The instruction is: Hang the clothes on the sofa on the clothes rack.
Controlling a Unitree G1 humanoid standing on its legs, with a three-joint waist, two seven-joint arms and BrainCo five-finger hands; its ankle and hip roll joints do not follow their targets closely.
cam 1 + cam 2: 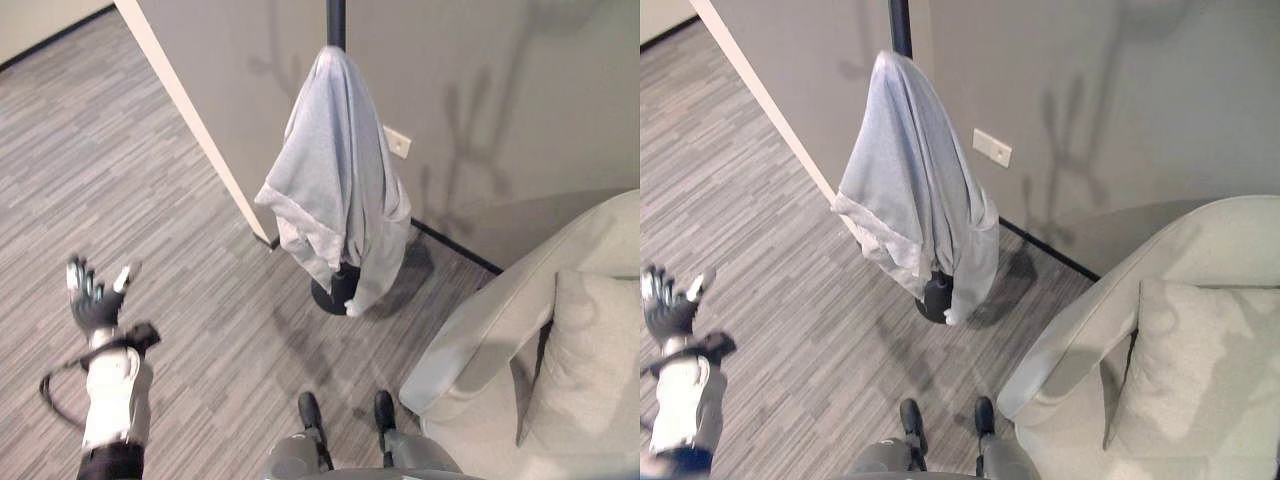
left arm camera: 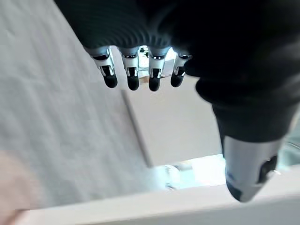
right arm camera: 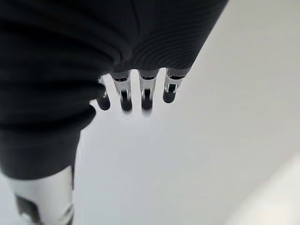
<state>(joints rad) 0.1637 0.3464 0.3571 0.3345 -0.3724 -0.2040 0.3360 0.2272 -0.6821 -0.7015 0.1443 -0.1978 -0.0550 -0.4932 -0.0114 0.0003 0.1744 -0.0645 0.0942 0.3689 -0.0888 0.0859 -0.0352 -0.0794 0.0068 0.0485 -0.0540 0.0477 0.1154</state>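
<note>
Grey garment hung on rack; both hands empty.

I see the grey garment (image 1: pixel 338 190) draped over the dark pole of the clothes rack (image 1: pixel 335 22), far centre by the wall. The sofa (image 1: pixel 505 320), near right, carries a cushion (image 1: pixel 585 360). My left hand (image 1: pixel 93 298) hangs over the floor (image 1: pixel 130 190) at left, fingers spread, holding nothing; my right hand (image 3: pixel 136 91) has fingers straight, empty.

No text, label, number or sign can be read. The grey garment (image 1: pixel 335 170), the wall plate (image 1: pixel 398 142) and the sofa (image 1: pixel 560 340) are seen to carry no legible print.
</note>
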